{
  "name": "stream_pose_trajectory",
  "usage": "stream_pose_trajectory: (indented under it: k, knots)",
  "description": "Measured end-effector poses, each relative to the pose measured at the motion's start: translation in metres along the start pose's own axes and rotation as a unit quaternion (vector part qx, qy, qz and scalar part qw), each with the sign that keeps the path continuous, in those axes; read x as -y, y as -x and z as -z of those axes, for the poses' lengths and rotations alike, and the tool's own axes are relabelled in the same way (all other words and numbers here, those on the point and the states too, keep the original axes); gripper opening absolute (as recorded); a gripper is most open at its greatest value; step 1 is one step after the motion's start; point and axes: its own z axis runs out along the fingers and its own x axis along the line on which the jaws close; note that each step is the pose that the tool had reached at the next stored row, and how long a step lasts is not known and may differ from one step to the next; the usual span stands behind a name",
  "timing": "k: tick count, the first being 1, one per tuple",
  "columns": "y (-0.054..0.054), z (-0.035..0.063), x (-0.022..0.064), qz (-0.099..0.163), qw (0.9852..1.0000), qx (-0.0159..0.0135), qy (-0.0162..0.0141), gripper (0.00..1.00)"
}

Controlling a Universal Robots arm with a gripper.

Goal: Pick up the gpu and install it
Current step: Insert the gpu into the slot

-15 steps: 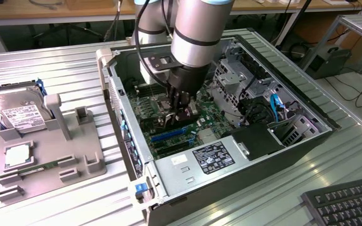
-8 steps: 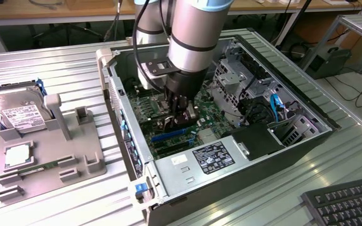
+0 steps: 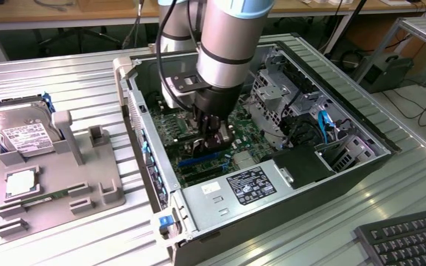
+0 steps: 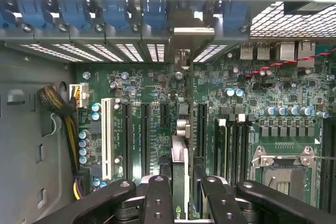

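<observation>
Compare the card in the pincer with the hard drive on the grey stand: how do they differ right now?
The thin dark gpu card stands on edge inside the open computer case, over the green motherboard; the boxy silver hard drive with white label leans in the grey plastic stand outside it. The card is clamped by the black pincer; the drive is untouched. Both are rectangular computer parts.

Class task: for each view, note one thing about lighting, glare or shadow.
Exterior view: daylight glares off the ribbed metal table, while the case interior sits in shadow under the arm. Wrist view: the case's top edge is blown out white; the motherboard is evenly lit, the gripper dark.
</observation>
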Motion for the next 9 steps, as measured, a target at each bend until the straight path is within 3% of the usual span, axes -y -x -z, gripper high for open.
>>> stream_pose_trajectory:
  k: [9]
  knots:
    - [-0.0007, -0.0071, 0.0002, 0.0, 1.0, 0.0041, 0.0, 0.26]
